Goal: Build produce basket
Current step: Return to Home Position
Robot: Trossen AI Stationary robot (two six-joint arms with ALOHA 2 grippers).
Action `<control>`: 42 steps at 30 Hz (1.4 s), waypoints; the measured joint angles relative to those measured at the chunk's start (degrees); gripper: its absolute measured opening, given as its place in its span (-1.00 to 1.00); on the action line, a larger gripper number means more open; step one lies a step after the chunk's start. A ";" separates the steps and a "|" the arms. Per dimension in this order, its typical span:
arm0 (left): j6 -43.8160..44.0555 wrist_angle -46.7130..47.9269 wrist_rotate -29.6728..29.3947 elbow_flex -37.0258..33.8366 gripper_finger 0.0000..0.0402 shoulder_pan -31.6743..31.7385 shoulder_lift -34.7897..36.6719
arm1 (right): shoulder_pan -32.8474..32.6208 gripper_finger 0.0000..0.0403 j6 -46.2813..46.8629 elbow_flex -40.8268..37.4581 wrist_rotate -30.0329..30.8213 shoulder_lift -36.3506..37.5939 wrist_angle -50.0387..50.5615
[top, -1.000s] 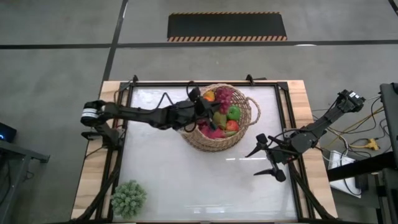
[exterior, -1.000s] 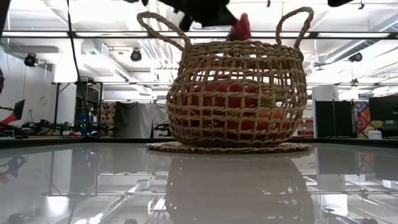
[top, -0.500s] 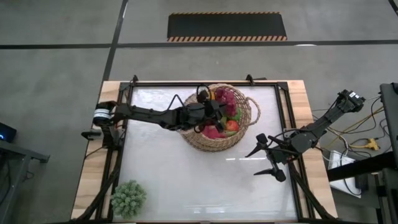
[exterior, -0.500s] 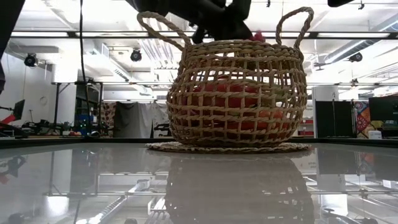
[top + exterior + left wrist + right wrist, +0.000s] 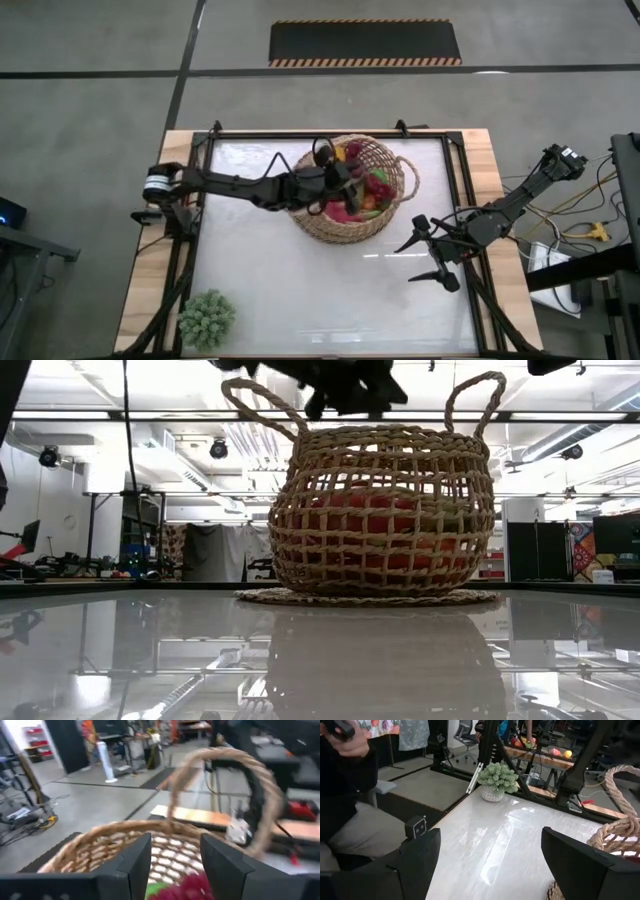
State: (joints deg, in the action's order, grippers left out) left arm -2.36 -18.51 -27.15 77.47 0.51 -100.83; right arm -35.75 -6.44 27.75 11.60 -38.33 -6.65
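Table (image 5: 280,290) from above. Basket (image 5: 338,233) stands toward the far edge, near mid-width, with produce (image 5: 378,190) inside it. Left gripper (image 5: 350,188) hangs over the basket's opening. Right gripper (image 5: 410,264) lies right of the basket, apart from it. Plant (image 5: 207,318) sits at the near left corner, well apart.

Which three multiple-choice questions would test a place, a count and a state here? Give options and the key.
1. Where is the left gripper? A. over the basket B. under the basket C. far from the basket
2. How many loop handles has the basket? A. one B. two C. four
3. How is the right gripper? A. shut on an apple B. open, empty C. shut on a handle
Key: 1 A, the high view shows it above the produce. 2 B, the low view shows both. 3 B, its fingers spread over the table, holding nothing.
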 joint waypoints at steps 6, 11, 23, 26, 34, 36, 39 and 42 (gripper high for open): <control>-7.36 7.43 7.52 -3.78 -0.24 -7.01 6.02 | 0.00 0.62 -2.27 -0.72 0.54 -0.31 -0.28; -17.50 8.83 16.56 -14.27 -0.24 -18.39 13.11 | 0.02 0.62 -4.45 -3.04 2.32 -1.41 -4.97; -22.36 -7.35 -1.90 -43.04 -0.70 -28.02 39.95 | 12.46 0.62 -12.93 -2.96 -3.42 -10.49 -30.13; -23.58 -6.47 -1.92 -47.52 -0.83 -24.82 48.14 | 18.68 0.62 -14.56 0.28 -9.49 -11.16 -30.21; -24.12 -6.17 -0.92 -58.05 -0.99 -21.54 68.42 | 26.97 0.62 -19.43 2.62 -13.57 -7.05 -27.69; -24.10 -6.02 -0.92 -60.56 -1.00 -21.50 72.49 | 27.67 0.62 -19.13 2.51 -13.55 -5.29 -25.24; -24.05 -6.43 -0.92 -63.91 -1.00 -21.50 76.92 | 28.68 0.62 -17.85 2.45 -13.55 -2.28 -21.50; -24.03 -6.47 -1.02 -66.92 -1.00 -21.50 81.21 | 29.70 0.62 -16.91 2.45 -13.15 1.56 -17.63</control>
State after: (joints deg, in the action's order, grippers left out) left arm -26.39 -24.98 -28.18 10.56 -20.99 -19.62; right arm -6.05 -23.35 30.20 -1.55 -36.77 -24.28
